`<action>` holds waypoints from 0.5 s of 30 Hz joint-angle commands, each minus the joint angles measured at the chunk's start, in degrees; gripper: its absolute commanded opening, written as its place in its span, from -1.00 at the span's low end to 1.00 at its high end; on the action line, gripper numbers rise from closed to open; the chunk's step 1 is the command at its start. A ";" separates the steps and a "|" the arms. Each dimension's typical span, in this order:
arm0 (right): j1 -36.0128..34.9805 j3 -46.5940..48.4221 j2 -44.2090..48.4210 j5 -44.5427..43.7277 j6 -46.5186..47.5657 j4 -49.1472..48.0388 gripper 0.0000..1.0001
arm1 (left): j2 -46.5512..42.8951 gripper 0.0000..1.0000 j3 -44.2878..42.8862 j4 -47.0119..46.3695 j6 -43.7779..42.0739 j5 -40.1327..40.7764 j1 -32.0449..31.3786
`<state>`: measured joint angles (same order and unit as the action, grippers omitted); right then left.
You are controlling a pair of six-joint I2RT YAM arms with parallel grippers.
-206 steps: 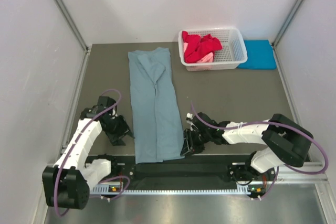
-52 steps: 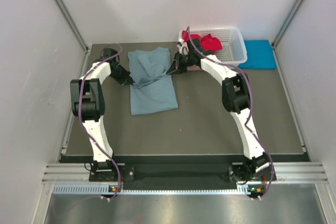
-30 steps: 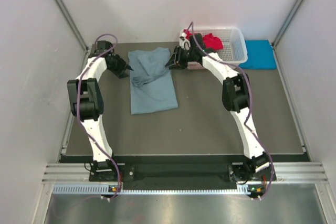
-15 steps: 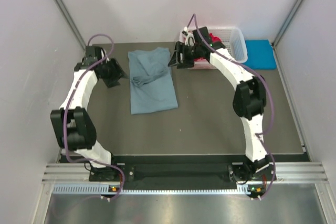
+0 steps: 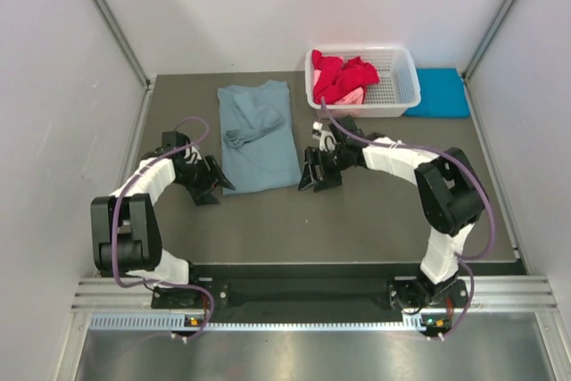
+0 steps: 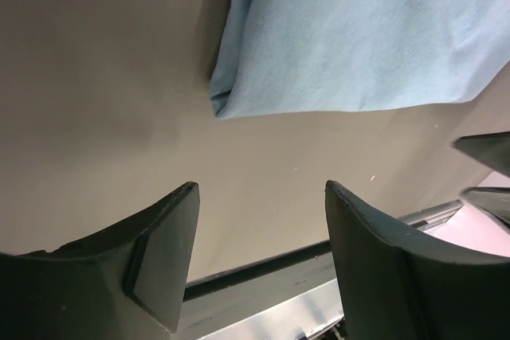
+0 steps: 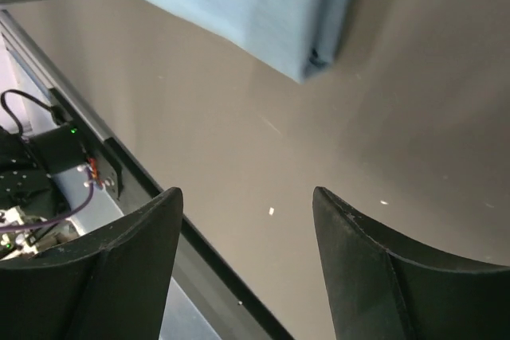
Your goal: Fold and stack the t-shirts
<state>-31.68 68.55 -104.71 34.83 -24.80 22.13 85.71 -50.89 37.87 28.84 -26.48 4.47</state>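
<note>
Grey-blue t-shirt (image 5: 259, 136) is laid folded on the surface (image 5: 375, 211); left jaws and right jaws are spread apart, empty.

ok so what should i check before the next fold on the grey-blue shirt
1. left claw open and empty: ok
2. right claw open and empty: ok
3. both claws clear of the grey-blue t-shirt, one off each near corner: ok
4. shirt's top layer flat: not ok, a bunched ridge runs across it
5. lower layers lined up underneath: cannot tell
6. red t-shirts inside the white basket, away from the fold: ok
</note>
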 commanded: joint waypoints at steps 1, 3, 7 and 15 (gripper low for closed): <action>0.30 -2.10 1.09 2.17 -1.75 -10.87 0.33 | -1.34 0.38 1.06 -5.96 0.95 -2.26 0.19; 0.39 -3.51 0.56 1.47 -2.18 -12.10 0.33 | 0.76 0.38 1.23 -6.05 0.96 -1.56 0.10; 1.09 -3.78 -2.34 0.07 -3.85 -14.83 0.32 | 4.46 0.31 1.59 -8.68 1.48 -1.47 0.54; 2.06 -2.81 -7.26 0.15 -8.95 -19.22 0.28 | 8.50 0.21 -0.35 -8.51 2.27 0.29 1.51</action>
<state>-30.15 64.51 -110.54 35.64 -31.88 7.57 93.54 -50.02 31.16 31.03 -27.16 5.48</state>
